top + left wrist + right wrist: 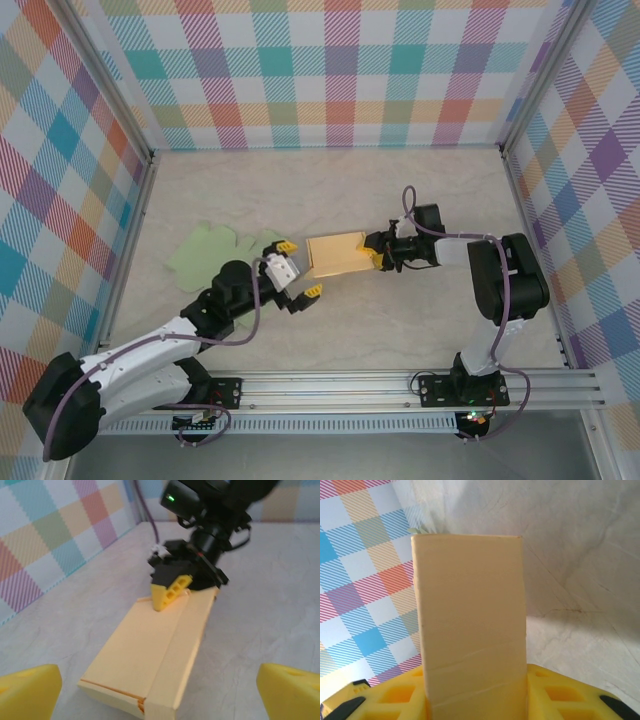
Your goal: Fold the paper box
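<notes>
At the middle of the desk (250,190), paper box (335,254) lies low, its far-right end pinched in the right claw (376,258). Left claw (300,268) gapes wide beside its near-left corner, touching nothing. Judged light, thin card, easily creased and prone to sliding: grip folded edges gently.

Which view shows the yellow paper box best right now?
Left wrist: the paper box lies nearly whole, right gripper pinching its far end. Top external shows it small; right wrist, one face close up.
</notes>
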You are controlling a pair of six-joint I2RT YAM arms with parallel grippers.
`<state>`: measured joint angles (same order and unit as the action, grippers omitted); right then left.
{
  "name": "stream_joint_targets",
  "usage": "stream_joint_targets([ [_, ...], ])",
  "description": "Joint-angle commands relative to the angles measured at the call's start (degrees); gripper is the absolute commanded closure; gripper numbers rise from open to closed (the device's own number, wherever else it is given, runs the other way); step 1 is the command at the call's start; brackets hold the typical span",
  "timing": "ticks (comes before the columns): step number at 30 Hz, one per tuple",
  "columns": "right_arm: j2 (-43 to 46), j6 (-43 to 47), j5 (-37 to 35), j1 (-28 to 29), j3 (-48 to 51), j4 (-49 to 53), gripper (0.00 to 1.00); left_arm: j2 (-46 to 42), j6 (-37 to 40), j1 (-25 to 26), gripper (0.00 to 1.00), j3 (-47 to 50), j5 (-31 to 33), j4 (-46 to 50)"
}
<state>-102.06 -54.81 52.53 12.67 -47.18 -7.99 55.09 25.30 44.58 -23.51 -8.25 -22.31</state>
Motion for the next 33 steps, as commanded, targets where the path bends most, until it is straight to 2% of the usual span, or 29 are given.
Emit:
stream_joint_targets([
  [1, 1.52, -0.86, 2.78, -0.45, 0.02, 1.77, 0.70, 3.48, 10.97, 4.77, 0.00, -2.55, 7.12, 4.20],
  [3, 1.75, -0.96, 3.05, -0.42, -0.02, 2.24, 0.70, 7.05, 16.13, 8.28, 0.00, -3.56, 15.30, 4.47],
  [6, 2.21, -0.34, 3.20, -0.41, -0.45, 4.12, 0.70, 13.28, 23.27, 10.93, 0.00, -5.11, 25.25, 2.15],
  [9, 2.76, 0.47, 3.05, -0.42, -0.83, 5.95, 0.70, 18.28, 28.61, 11.32, 0.00, -6.37, 29.65, -1.72],
  [19, 4.66, 1.68, 3.69, -0.36, -1.02, 9.02, 0.68, 27.62, 33.27, 10.32, 0.00, -9.95, 31.71, -4.96],
  [24, 5.63, 3.93, 3.69, -0.39, -0.99, 12.71, 0.67, 28.57, 33.02, 9.74, 0.13, -12.29, 30.62, -1.64],
  [29, 6.25, 6.63, 3.02, -0.36, -0.99, 16.56, 0.64, 27.05, 30.60, 9.22, 0.39, -14.72, 27.74, 3.50],
  [33, 6.70, 7.14, 3.11, -0.42, -0.72, 17.42, 0.62, 26.61, 30.07, 9.04, 0.46, -15.75, 27.04, 6.65],
])
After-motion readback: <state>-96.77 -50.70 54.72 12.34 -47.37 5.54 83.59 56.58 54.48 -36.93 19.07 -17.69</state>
